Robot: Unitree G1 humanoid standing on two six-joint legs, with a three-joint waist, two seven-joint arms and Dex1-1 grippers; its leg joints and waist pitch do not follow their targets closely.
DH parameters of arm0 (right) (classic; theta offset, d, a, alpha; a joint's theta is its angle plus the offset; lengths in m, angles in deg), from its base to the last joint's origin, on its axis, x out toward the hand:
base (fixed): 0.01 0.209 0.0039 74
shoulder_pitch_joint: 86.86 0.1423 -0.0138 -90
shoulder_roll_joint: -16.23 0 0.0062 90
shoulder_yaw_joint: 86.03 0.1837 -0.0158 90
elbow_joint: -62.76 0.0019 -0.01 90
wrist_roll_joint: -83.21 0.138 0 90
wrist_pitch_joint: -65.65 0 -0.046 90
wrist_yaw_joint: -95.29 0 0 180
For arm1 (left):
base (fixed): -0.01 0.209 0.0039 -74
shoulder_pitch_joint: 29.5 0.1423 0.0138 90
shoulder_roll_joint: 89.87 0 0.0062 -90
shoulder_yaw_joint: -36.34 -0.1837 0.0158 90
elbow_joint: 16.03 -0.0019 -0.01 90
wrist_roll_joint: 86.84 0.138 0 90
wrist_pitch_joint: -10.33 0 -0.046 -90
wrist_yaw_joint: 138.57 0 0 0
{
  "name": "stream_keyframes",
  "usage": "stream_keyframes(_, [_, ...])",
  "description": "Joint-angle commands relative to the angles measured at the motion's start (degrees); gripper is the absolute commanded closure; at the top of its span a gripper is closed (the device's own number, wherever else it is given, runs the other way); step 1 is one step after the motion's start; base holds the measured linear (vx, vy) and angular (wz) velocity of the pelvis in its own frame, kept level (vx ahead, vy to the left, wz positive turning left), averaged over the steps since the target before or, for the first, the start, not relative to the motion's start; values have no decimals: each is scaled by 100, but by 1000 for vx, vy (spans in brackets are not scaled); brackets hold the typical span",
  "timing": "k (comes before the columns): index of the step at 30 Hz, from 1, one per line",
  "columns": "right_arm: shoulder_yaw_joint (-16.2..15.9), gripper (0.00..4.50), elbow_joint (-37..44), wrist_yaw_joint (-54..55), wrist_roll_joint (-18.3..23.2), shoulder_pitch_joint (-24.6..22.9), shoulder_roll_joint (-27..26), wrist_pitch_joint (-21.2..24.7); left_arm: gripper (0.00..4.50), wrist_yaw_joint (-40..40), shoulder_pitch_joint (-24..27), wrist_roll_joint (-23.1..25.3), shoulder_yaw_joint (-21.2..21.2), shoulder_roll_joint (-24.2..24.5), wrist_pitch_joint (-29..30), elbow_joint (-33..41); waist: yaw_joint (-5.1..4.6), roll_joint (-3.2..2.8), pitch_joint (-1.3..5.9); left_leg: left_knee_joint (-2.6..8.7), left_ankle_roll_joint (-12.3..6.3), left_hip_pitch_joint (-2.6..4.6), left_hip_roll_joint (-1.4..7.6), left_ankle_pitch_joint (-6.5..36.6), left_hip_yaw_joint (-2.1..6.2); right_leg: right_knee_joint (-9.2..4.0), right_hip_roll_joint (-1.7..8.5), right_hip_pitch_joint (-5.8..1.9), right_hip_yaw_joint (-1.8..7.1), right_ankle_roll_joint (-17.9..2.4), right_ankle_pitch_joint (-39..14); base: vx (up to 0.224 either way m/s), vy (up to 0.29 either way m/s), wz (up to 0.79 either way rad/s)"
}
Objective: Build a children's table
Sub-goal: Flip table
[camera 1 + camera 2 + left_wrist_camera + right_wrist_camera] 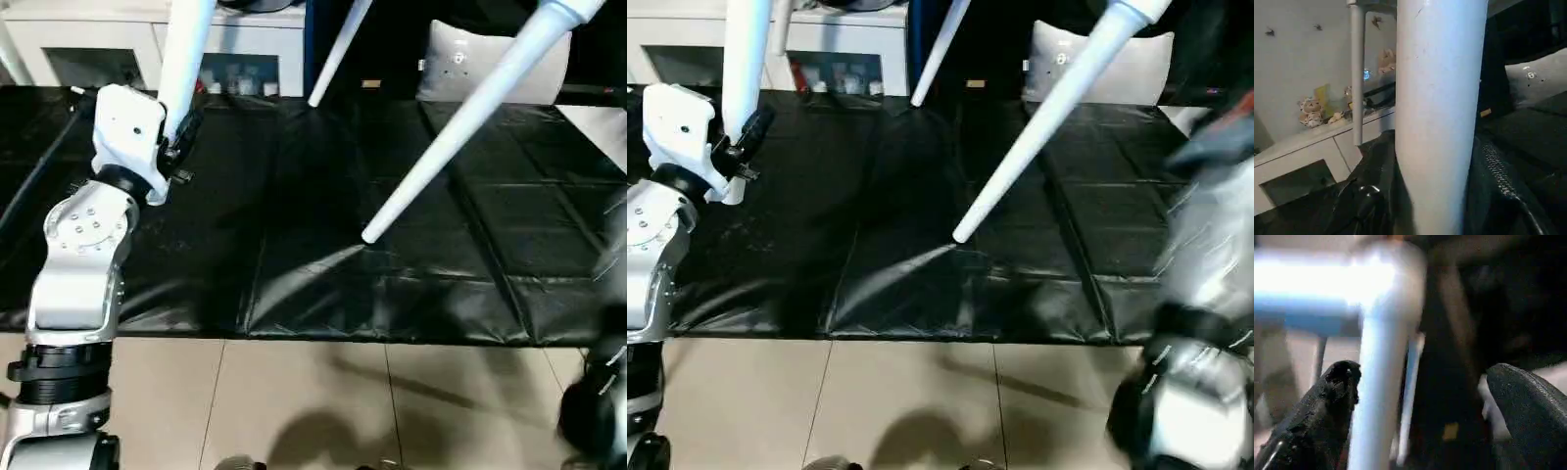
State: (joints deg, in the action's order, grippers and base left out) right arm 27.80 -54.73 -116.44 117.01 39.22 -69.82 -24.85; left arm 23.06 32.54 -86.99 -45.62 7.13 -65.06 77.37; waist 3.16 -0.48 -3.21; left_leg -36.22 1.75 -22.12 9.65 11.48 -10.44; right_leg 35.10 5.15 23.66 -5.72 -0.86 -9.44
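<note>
Four white tapered legs of the children's table slant down from above the picture toward the black mat (294,255). My left gripper (179,135) is shut on the left leg (186,54), and its black fingers (1371,196) press both sides of the thick white leg (1437,117). The long right leg (460,127) ends with its tip just above the mat, and a thinner leg (338,49) shows further back. My right gripper (1425,382) is open, its fingers (1334,396) wide apart, with a blurred white leg (1381,382) beside one finger. My right arm (1205,294) hangs blurred at the lower right.
A white cabinet (88,49) with glass doors stands behind the mat at the back left. A grey cushion (460,59) lies at the back right. Tiled floor (294,392) runs along the mat's near edge.
</note>
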Motion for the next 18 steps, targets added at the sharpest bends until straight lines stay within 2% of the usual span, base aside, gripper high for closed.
stream_keyframes(1, [-347, 0, -657, -62, -358, 331, -165, 43, 294, -179, 10, 4, -184, 17, -109, -57, -25, 24, 400, 497, -80, 89, 314, 1569, 152, -493, 357, -259, 279, -1044, -1968, 0, 0, 0])
stream_keyframes(4, [-386, 0, -1124, 12, -497, 545, -246, -36, 294, -193, 18, 3, -194, 13, -140, -70, -15, 3, 404, 490, -57, 106, 323, 1498, 154, -469, 373, -243, 292, -1131, -1904, 0, 0, 0])
stream_keyframes(6, [-454, 0, -1633, -20, -628, 825, -345, -109, 294, -235, 39, -19, -211, 15, -188, -75, 23, 42, 411, 488, -95, 105, 333, 1344, 133, -444, 371, -250, 304, -1179, -1710, 0, 0, 0])
stream_keyframes(7, [-454, 0, -1633, -20, -628, 825, -345, -109, 294, -235, 39, -19, -211, 15, -188, -75, 24, 29, 414, 487, -97, 105, 340, 1298, 139, -412, 380, -252, 308, -1211, -1643, 0, 0, 0])
stream_keyframes(8, [-570, 0, -2076, -75, -740, 1094, -401, -184, 294, -317, 73, -72, -254, 42, -240, -74, 32, 10, 419, 482, -108, 100, 340, 1234, 140, -405, 387, -257, 302, -1237, -1582, 0, 0, 0])
stream_keyframes(9, [-582, 0, -2136, -79, -752, 1132, -408, -188, 294, -333, 77, -80, -261, 47, -245, -73, 25, 16, 424, 481, -113, 85, 338, 1167, 140, -384, 383, -266, 299, -1278, -1480, 0, 0, 0])
stream_keyframes(11, [-614, 0, -2315, -80, -786, 1244, -422, -200, 294, -381, 86, -102, -287, 62, -261, -78, 40, 3, 423, 477, -141, 105, 345, 1138, 125, -386, 375, -250, 309, -1293, -1356, 0, 0, 0])
stream_keyframes(12, [-727, 0, -2561, -89, -929, 1413, -448, -247, 294, -448, 133, -135, -331, 66, -233, -35, 43, 30, 436, 477, -166, 89, 349, 1021, 133, -333, 381, -274, 306, -1378, -1184, 0, 0, 0])
stream_keyframes(13, [-821, 0, -2604, -200, -989, 1506, -490, -236, 294, -493, 198, -149, -375, 65, -189, 4, 44, 22, 431, 478, -179, 93, 347, 1022, 123, -342, 374, -268, 306, -1392, -1173, 0, 0, 0])
stream_keyframes(14, [-858, 0, -2544, -289, -980, 1510, -512, -204, 294, -502, 236, -149, -389, 64, -170, 17, 52, 83, 423, 477, -219, 75, 354, 1001, 121, -331, 398, -286, 315, -1393, -1205, 0, 0, 0])
stream_keyframes(15, [-917, 0, -2424, -450, -962, 1504, -548, -149, 294, -513, 303, -149, -410, 60, -142, 32, 56, 92, 420, 481, -226, 79, 359, 983, 117, -341, 403, -280, 320, -1376, -1240, 0, 0, 0])
stream_keyframes(16, [-1044, 0, -1935, -830, -861, 1338, -596, 13, 294, -503, 446, -152, -419, 35, -128, -2, 59, 72, 417, 480, -221, 76, 362, 990, 122, -339, 404, -287, 321, -1347, -1266, 0, 0, 0])
stream_keyframes(17, [-1085, 0, -1750, -937, -820, 1259, -602, 80, 295, -497, 487, -154, -416, 25, -134, -29, 51, 131, 410, 489, -261, 61, 368, 963, 118, -344, 399, -308, 325, -1280, -1242, 0, 0, 0])
stream_keyframes(18, [-1152, 0, -1465, -1096, -760, 1136, -609, 183, 295, -489, 547, -159, -409, 10, -144, -74, 61, 119, 412, 490, -291, 74, 368, 930, 120, -349, 391, -299, 330, -1203, -1248, 0, 0, 0])
